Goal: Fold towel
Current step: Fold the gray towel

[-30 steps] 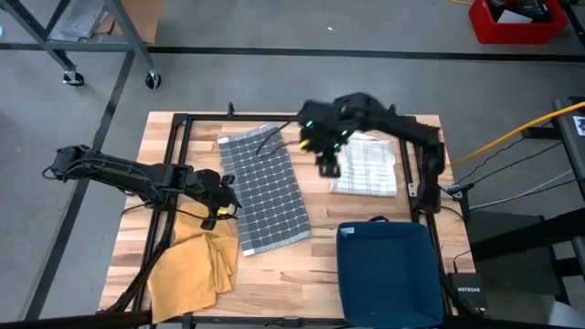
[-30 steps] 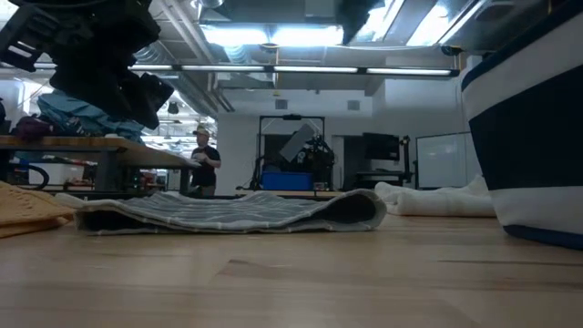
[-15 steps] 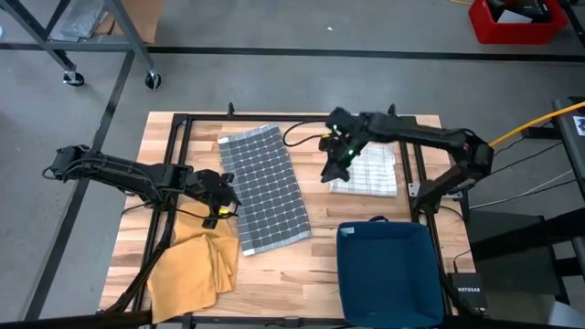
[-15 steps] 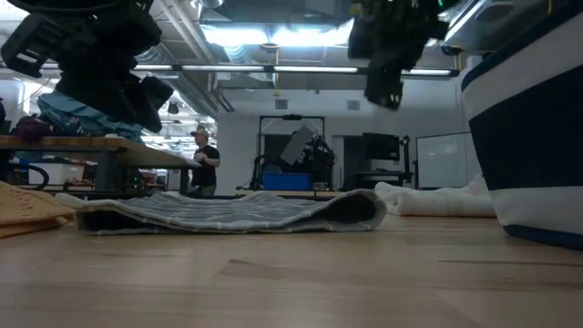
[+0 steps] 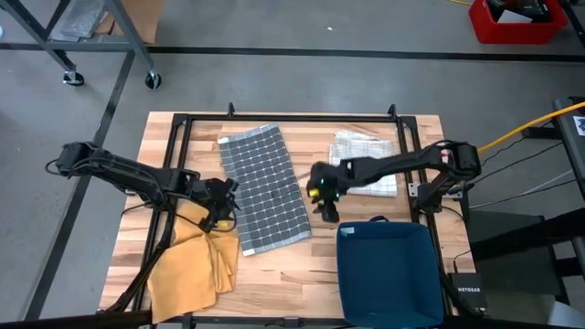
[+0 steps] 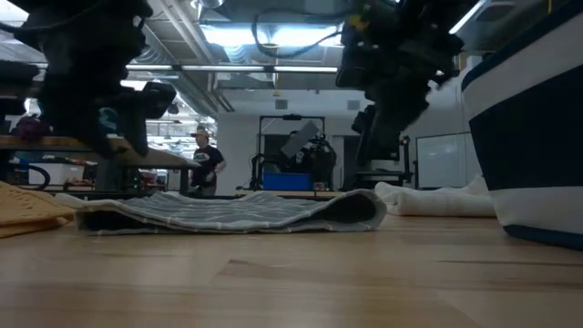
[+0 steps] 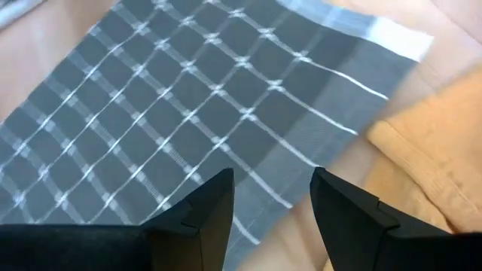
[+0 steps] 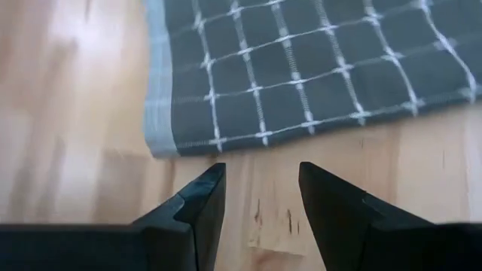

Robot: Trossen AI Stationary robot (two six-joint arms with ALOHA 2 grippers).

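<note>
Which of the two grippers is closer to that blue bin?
The right. The right gripper hangs beside the grey towel's edge, next to the blue bin. The left gripper is across the towel, over the yellow cloth.

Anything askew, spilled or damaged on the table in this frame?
Nothing spilled or damaged. The grey checked towel lies flat but skewed to the table edges. The yellow cloth sits crumpled at the near left corner, a white towel lies rumpled behind the blue bin.

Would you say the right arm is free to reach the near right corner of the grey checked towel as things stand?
Probably yes: the right end effector hovers open beside the grey checked towel, with only bare wooden table between.
</note>
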